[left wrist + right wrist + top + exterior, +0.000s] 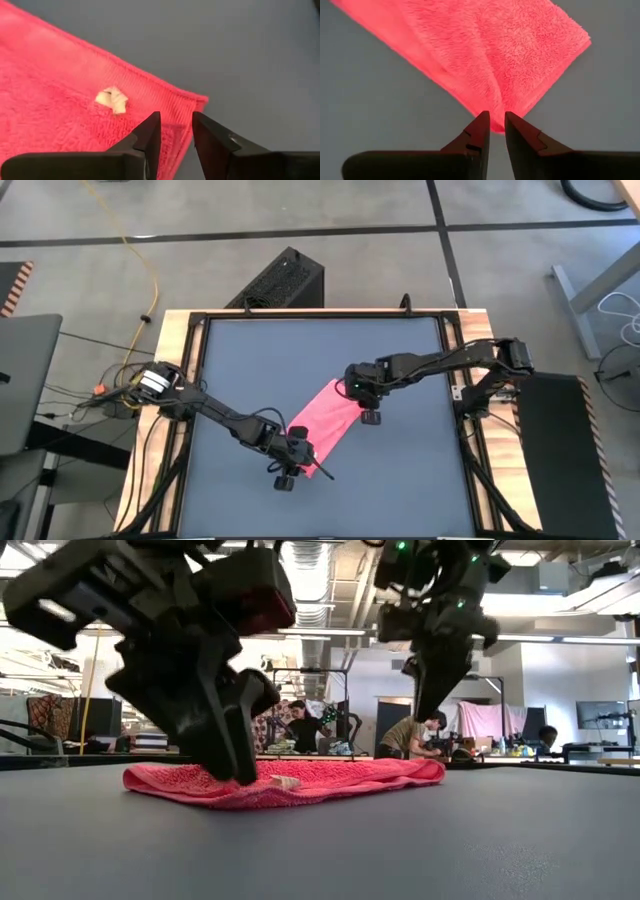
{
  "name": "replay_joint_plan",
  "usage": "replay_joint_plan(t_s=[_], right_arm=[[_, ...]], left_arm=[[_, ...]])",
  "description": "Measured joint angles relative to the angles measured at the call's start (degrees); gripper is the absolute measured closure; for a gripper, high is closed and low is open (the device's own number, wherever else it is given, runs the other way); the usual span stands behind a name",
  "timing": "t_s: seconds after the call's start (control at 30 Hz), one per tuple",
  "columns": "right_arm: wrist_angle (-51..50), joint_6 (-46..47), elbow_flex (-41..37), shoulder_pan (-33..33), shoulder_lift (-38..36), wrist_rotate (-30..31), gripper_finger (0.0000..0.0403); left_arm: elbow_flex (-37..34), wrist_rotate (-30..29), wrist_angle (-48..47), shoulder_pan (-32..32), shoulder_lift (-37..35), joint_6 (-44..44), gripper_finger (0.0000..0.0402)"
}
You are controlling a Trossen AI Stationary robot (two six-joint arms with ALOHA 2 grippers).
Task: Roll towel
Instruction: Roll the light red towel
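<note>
The pinkish-red towel (322,420) lies flat on the dark tabletop as a folded strip, slanting from far right to near left. Its white tag (112,99) sits near the near-left end. My left gripper (299,452) is down on that end, closing on the towel's edge; it also shows in the low view (240,772). My right gripper (353,391) hangs above the strip's far-right corner (495,126), its fingers almost together and touching nothing; the low view (420,718) shows it clear of the cloth. My left gripper is closing its two fingers on the towel's end edge (175,131), close to the corner (202,99) and beside the tag. The fingers come from above, pointing down. The towel stays on the table there, slack; how many layers are between the fingers I cannot tell.
The table's wooden frame (185,380) runs along both sides. A black box (280,280) stands on the floor behind the far edge. People work at benches in the room beyond (405,735). Bare tabletop lies near (400,490) and far (300,350) of the towel.
</note>
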Motion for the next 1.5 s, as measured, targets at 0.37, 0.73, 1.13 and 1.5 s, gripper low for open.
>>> replay_joint_plan(t_s=[0.37,0.73,1.13,1.5], right_arm=[[-2.5,0.2,0.0,4.3,-3.9,1.9,0.0316],[0.8,0.7,-4.1,7.0,-4.5,3.5,0.0316],[13.6,0.2,-15.0,7.8,-4.5,10.1,0.0316],[15.0,-0.4,-14.9,7.8,-4.5,10.3,0.0316]], left_arm=[[0.4,-3.2,1.9,-0.4,2.5,-1.5,0.0338],[2.3,-4.2,0.9,-0.7,-0.2,-1.5,0.0376],[4.8,-7.0,-6.7,-2.6,-0.5,-2.1,0.0329],[4.8,-10.7,-7.3,-3.9,-0.4,-2.5,0.0328]])
